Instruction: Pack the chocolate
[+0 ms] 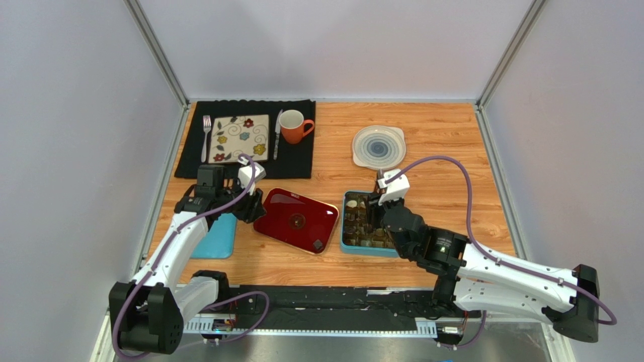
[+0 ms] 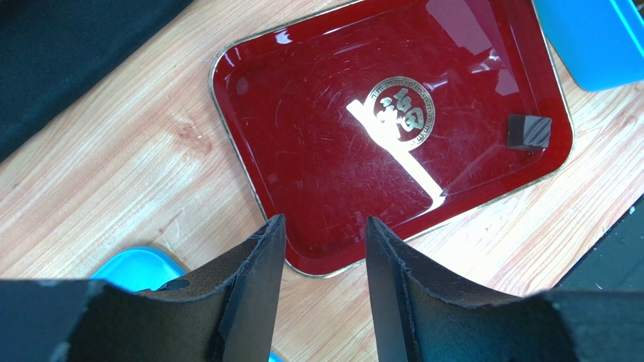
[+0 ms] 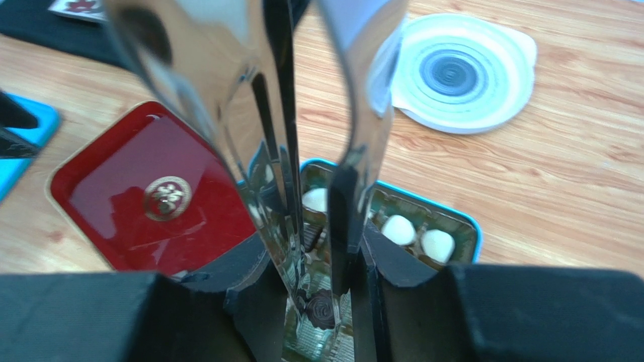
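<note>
The teal box [image 1: 346,226] holds several chocolates in its brown insert; white ones [image 3: 398,230] show at its far end. One dark square chocolate [image 1: 318,244] lies on the red tray [image 1: 283,207], near a corner in the left wrist view [image 2: 527,130]. My right gripper [image 1: 380,210] is over the box, shut on metal tongs [image 3: 355,113]. A dark swirled chocolate [image 3: 321,309] shows between the tong arms; I cannot tell if it is gripped. My left gripper [image 2: 321,241] is open and empty above the tray's edge [image 2: 317,268].
A teal lid [image 1: 215,235] lies left of the tray. A black mat [image 1: 298,158] at the back left carries a patterned plate [image 1: 239,138], fork, knife and orange mug [image 1: 293,125]. A white round plate [image 1: 378,145] lies behind the box.
</note>
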Controlling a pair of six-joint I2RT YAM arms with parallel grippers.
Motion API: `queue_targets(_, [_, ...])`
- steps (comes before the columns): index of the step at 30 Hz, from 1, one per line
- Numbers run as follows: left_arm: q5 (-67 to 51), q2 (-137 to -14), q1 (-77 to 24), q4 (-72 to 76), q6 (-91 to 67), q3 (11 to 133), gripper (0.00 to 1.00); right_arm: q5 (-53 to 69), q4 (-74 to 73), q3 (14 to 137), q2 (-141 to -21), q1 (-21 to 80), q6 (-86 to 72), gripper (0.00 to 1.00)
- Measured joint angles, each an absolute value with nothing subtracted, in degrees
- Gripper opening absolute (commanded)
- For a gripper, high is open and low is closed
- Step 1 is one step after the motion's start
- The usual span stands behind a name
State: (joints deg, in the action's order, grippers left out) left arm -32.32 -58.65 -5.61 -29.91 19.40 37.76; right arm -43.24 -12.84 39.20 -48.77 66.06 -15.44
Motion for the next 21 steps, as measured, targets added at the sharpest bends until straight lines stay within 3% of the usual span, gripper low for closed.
queue_targets(14, [-32.71, -59.07, -5.61, -30.35, 19.42, 37.76, 0.51, -46.61, -15.90, 36.49, -47.59, 61.17, -17.41, 0.34])
queue_targets(21, [-32.73, -59.18, -5.61, -30.52, 19.42, 37.76, 0.51, -46.15, -15.42, 36.36, -48.56, 59.27, -17.65, 0.43])
